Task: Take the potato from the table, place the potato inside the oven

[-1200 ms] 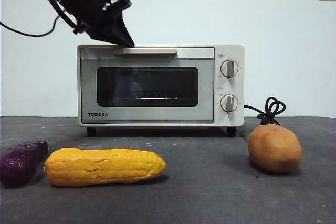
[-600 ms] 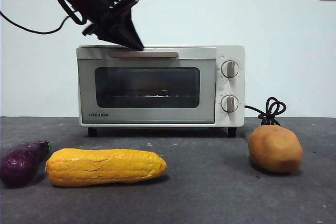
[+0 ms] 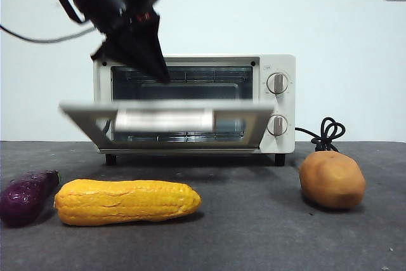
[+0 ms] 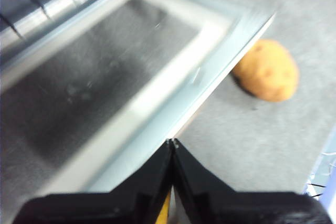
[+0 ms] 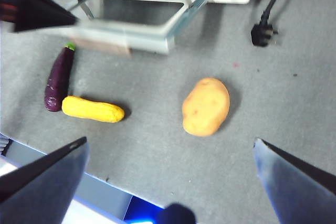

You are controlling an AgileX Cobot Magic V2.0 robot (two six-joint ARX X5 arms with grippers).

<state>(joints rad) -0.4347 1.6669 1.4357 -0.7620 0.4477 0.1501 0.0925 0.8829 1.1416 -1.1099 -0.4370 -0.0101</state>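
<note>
- The left gripper [image 3: 155, 71] hangs in front of the upper left part of the oven [image 3: 276, 103], its two black jaws pressed together into one point with nothing between them; in the left wrist view the closed tips [image 4: 171, 142] sit just above the lowered door's edge.
- The oven door [image 3: 166, 118] hangs partly open and blurred, tilted out toward the table's front edge, with the wire rack showing inside behind it.
- The right gripper [image 5: 170, 150] is held high over the table, jaws spread wide apart and empty, looking down on the potato.
- The potato [image 3: 332, 179] lies on the table [image 3: 254, 233] toward its right side, in front of the oven's right corner and well apart from both grippers.
- Seen from above, the potato's [image 5: 206, 106] long axis runs roughly from the front edge toward the oven, its narrower end toward the oven.
- The black cord [image 3: 325, 133] coils just behind the potato, beside the oven.
- The corn cob [image 3: 127, 201] lies lengthwise along the front edge, left of centre.
- The eggplant [image 3: 26, 196] lies just beside the corn's left end.
</note>
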